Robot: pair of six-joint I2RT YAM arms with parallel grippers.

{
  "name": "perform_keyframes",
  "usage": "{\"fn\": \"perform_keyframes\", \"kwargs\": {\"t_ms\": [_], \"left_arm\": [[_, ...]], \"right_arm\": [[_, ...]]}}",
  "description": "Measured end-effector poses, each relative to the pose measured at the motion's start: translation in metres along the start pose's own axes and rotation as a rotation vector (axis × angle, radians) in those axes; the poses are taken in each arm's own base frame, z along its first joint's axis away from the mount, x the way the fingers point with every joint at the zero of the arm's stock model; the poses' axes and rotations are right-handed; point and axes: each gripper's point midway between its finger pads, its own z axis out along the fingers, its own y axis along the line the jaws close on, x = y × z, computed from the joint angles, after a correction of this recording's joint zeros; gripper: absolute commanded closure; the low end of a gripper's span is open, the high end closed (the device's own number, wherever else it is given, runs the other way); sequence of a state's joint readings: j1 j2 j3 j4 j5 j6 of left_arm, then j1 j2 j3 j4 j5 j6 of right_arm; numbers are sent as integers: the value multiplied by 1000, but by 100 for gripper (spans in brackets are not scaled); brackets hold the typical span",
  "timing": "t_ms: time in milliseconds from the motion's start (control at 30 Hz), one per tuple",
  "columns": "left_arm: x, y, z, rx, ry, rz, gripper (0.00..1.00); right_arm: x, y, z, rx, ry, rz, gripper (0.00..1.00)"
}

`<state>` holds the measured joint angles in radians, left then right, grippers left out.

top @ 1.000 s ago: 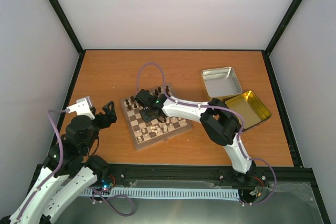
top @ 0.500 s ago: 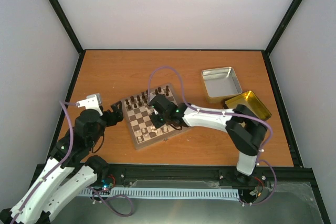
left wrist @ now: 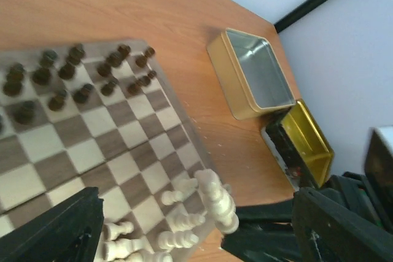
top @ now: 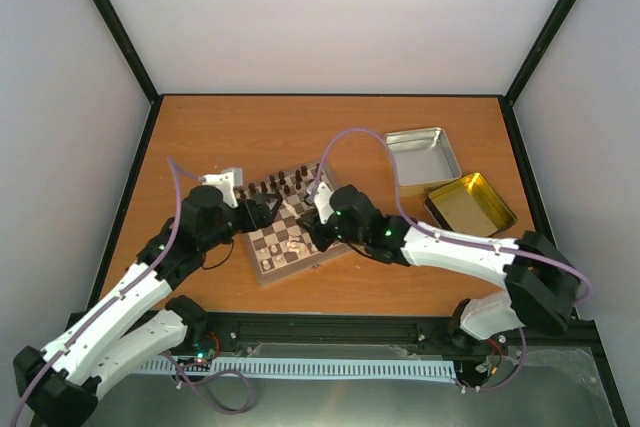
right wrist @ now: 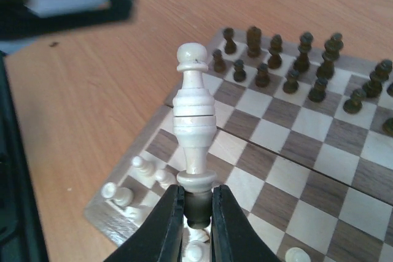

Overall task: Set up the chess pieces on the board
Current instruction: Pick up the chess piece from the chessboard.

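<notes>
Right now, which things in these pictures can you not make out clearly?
- Top view: the chess pieces on the board are too small to tell their kinds.
- Left wrist view: the bottom edge cuts off the open left claw and some chess pieces; its fingers are blurred.
- Right wrist view: the right claw, shut, covers the held pair of cream pieces at one head end; the right edge cuts off the board.

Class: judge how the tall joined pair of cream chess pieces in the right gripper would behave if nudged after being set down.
The cream pair, stuck together foot to foot, is tall and slender with a narrow head at each end, so it would probably tip easily. Its round turned body suggests it would roll once toppled. The right gripper pinches only one head end, so it may pivot.
</notes>
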<state>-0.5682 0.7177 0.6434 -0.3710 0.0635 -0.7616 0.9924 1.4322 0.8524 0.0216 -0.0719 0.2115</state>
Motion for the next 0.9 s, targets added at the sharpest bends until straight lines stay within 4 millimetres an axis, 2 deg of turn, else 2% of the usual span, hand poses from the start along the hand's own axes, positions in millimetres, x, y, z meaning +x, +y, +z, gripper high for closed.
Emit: {"fn": "perform_keyframes", "kwargs": {"t_ms": [167, 333, 433, 633, 900], "left_arm": [[19, -10, 17, 88, 89, -63, 41], [16, -29, 15, 182, 94, -93, 56], [15, -34, 12, 216, 91, -103, 61], [21, -36, 11, 241, 108, -111, 66], [23, -41, 9, 270, 120, -102, 89]], "right_arm": [[-10, 16, -23, -85, -83, -28, 94], [-14, 23, -36, -129, -129, -39, 94], [-16, 25, -39, -140, -143, -42, 94], [-19, 29, -40, -157, -154, -45, 94], [-18, 28, -38, -157, -149, -37, 94]]}}
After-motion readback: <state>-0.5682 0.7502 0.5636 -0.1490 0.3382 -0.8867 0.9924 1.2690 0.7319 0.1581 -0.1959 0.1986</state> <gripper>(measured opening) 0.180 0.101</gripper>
